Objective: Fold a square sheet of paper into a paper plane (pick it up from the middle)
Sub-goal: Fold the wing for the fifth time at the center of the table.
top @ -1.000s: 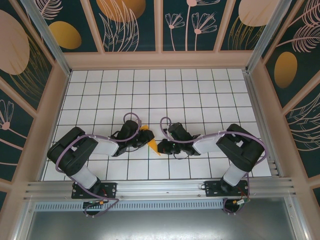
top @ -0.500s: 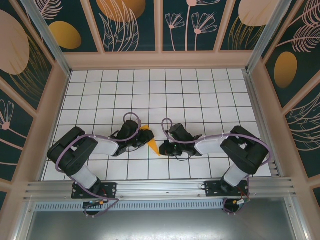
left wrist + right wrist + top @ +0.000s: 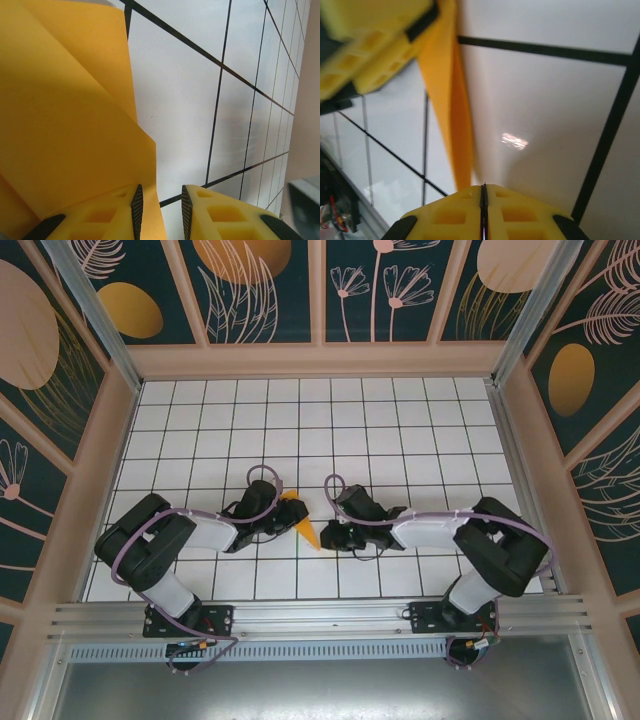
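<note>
Your left gripper sits at the bottom of its own view, pinching the paper — the folded orange sheet fills the left side there, and its edge goes down between the two fingers. From above, the paper is a little below the middle of the frame, over the table, between both arms. Your right gripper has its fingers pressed flat together — the paper's thin tip comes down just left of them.
</note>
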